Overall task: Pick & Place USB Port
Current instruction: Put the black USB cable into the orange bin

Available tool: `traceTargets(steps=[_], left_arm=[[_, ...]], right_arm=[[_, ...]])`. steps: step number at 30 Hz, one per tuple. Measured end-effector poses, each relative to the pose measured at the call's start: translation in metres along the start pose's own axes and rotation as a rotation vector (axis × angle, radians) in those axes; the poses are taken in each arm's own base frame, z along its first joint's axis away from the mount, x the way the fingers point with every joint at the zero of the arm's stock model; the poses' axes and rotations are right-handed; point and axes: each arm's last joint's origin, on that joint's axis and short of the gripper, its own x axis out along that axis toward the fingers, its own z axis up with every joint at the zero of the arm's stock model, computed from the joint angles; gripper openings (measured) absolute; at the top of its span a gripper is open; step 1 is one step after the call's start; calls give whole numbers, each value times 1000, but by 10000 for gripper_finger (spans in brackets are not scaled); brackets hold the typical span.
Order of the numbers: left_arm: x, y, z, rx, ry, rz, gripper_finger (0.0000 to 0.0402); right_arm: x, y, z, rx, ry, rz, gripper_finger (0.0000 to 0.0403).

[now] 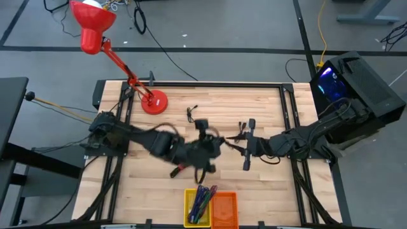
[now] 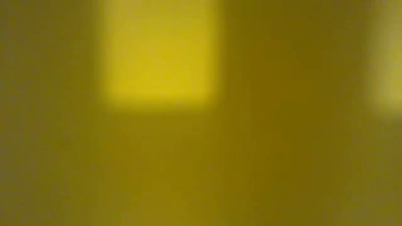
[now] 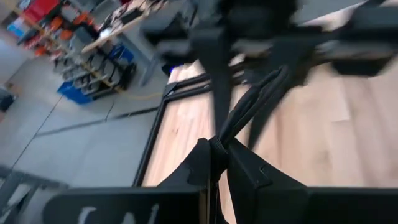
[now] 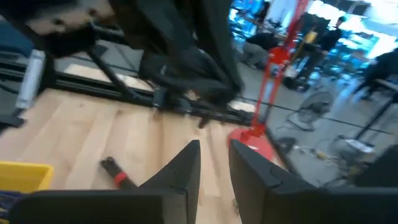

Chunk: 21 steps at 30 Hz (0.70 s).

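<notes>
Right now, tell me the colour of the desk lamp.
Red; the desk lamp shows best in the high view.

Left arm: it reaches from the left edge of the table to the middle, high over the wood.
Left gripper (image 1: 213,147): it points toward the right arm; the fingers (image 3: 205,163) are pressed together on a thin dark cable.
Right arm: it reaches in from the right edge, stretched toward the middle.
Right gripper (image 1: 245,146): it faces the left gripper, close to it; the fingers (image 4: 186,165) stand apart with a narrow gap.
</notes>
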Motion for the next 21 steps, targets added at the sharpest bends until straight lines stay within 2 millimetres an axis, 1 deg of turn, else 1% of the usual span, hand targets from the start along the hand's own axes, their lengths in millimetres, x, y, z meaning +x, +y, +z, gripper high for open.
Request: traceTargets(steps=[4,8,10,14,21], left_arm=[[18,18,-2,-24,5,-29,31],[29,31,-1,-59,-14,-49,31],[31,33,2,-64,-50,-84,31],[31,34,6,-63,-87,-96,31],[29,31,7,-62,-102,-115,31]], right_arm=[[-11,-1,4,-36,-7,-49,86],[-25,-5,11,-53,-30,-95,86],[-31,-8,13,-53,-42,-96,86],[-38,-14,16,-54,-56,-101,86],[-42,-17,19,-44,-82,-89,86]])
